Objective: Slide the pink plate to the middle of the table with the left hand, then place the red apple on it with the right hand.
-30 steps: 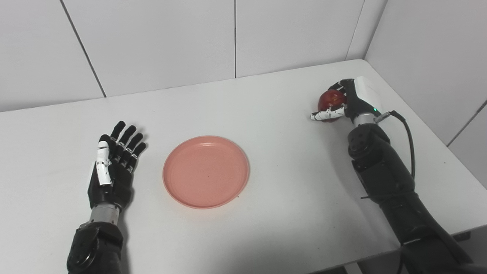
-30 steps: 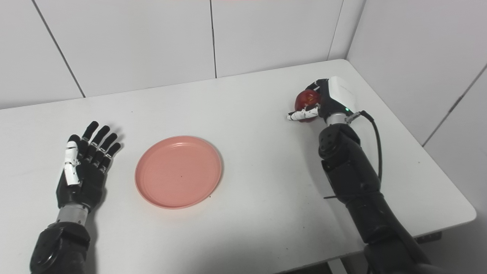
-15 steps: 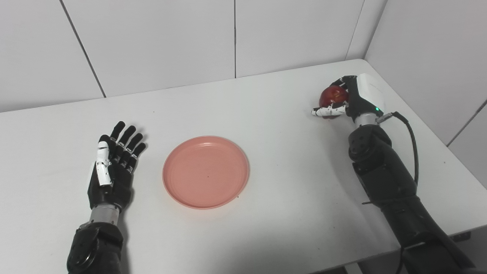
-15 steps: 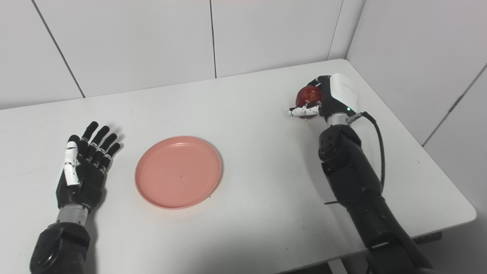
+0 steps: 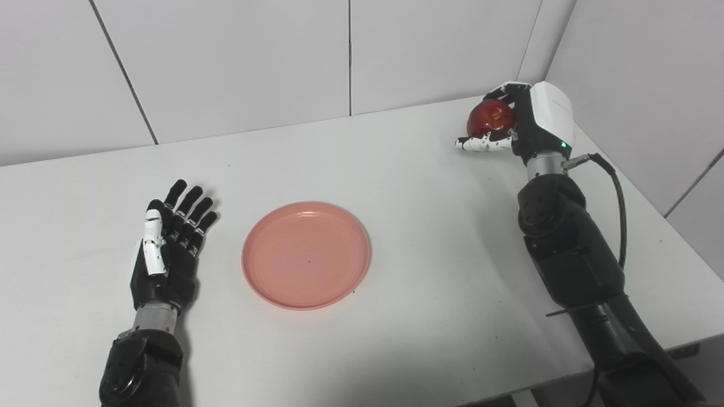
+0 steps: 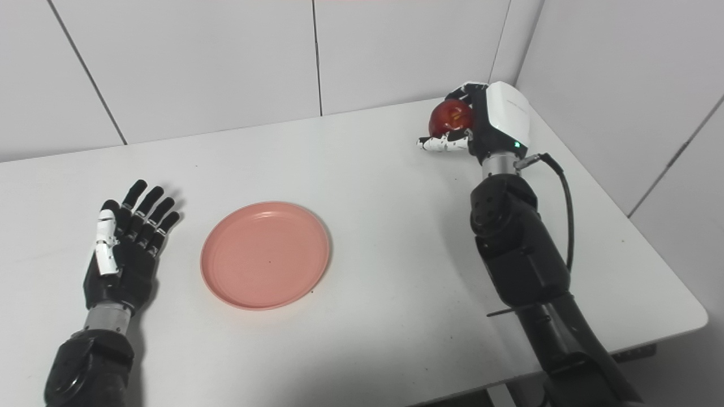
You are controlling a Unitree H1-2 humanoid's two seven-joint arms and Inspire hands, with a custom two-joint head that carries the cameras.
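The pink plate [image 5: 306, 255] lies flat on the white table [image 5: 430, 237], a little left of centre, with nothing on it. My left hand [image 5: 168, 248] rests on the table just left of the plate, palm up, fingers spread, open and apart from the rim. At the far right, my right hand [image 5: 517, 123] is shut on the red apple [image 5: 491, 117] and holds it lifted above the table, near the back right corner. The apple [image 6: 451, 117] shows between the thumb and the fingers.
White wall panels stand behind the table and along its right side. The table's right edge and front edge are close to my right arm [image 5: 571, 254]. A black cable [image 5: 616, 198] loops from the right wrist.
My right hand has lifted the apple off the table and carried it upward and slightly left. The left hand and the plate have stayed where they were.
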